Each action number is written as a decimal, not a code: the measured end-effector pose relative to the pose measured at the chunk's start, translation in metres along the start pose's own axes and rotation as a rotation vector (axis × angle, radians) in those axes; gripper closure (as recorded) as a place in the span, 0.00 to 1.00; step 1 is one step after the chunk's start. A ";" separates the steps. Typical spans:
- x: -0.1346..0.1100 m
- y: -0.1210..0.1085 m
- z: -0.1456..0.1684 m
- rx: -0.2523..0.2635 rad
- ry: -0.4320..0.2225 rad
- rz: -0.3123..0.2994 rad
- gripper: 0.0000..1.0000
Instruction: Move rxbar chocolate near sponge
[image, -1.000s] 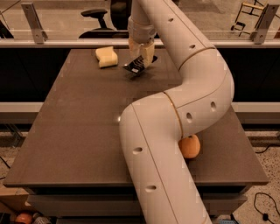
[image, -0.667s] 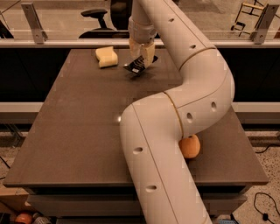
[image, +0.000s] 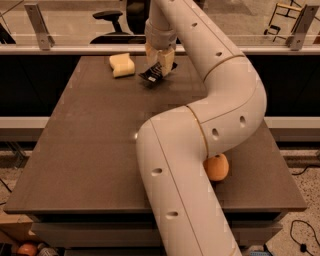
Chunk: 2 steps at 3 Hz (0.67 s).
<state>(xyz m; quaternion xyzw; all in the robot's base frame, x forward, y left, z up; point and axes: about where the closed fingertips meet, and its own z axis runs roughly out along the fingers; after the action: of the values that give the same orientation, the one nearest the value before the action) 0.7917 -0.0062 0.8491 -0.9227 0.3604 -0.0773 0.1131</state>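
The rxbar chocolate (image: 154, 74) is a flat black wrapper bar with white lettering, tilted just above the far part of the dark table (image: 85, 150). My gripper (image: 161, 67) reaches down from the far side and is opening at the bar's upper end. The sponge (image: 122, 65) is a pale yellow soft block lying on the table a short way to the left of the bar, apart from it.
A round orange fruit (image: 217, 167) sits at the table's right front, partly behind my arm (image: 200, 130). My white arm curves across the table's right half. A rail and an office chair (image: 107, 20) stand beyond the far edge.
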 end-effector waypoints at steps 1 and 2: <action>0.002 -0.005 0.005 0.014 0.005 0.000 0.35; 0.003 -0.008 0.009 0.023 0.008 0.000 0.12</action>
<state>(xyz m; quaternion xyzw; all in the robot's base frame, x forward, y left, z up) 0.8013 -0.0012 0.8430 -0.9210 0.3600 -0.0853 0.1223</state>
